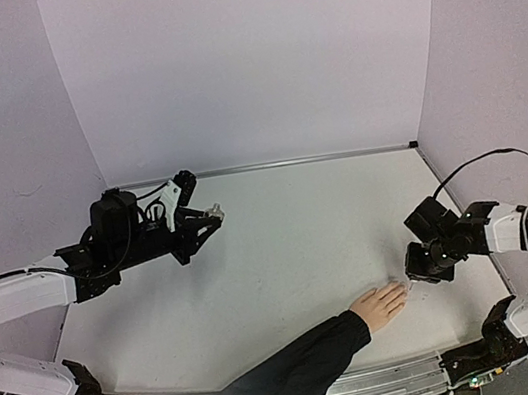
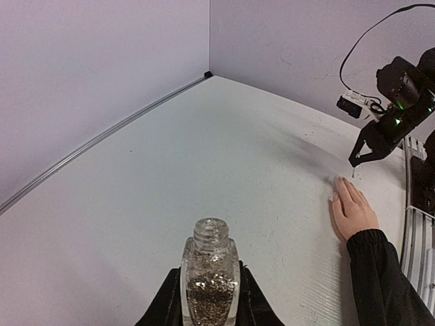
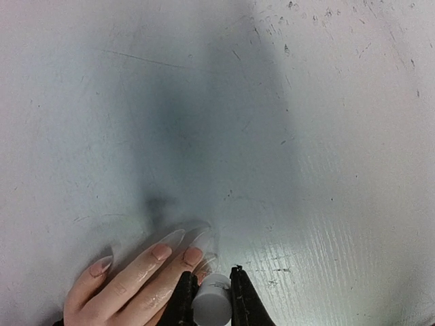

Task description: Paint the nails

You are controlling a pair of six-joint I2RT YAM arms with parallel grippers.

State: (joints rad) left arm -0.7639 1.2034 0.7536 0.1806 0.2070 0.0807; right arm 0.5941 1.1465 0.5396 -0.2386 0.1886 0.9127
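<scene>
Overhead, a scuffed white table (image 1: 284,255) is enclosed by lilac walls (image 1: 251,58). A glitter bottle (image 2: 210,268) is clamped by the left gripper (image 2: 210,309), a white cap (image 3: 212,311) by the right gripper (image 3: 212,293) beside the nails (image 3: 173,236).

Soft, diffuse light is filling the scene, keeping the white table (image 1: 294,253) bright and tinting the walls (image 1: 251,58) lilac. In the right wrist view a broad, blurred shadow is lying over the table beyond the hand (image 3: 129,285), whose skin is glinting. The overhead view is bowing straight edges toward its borders.
</scene>
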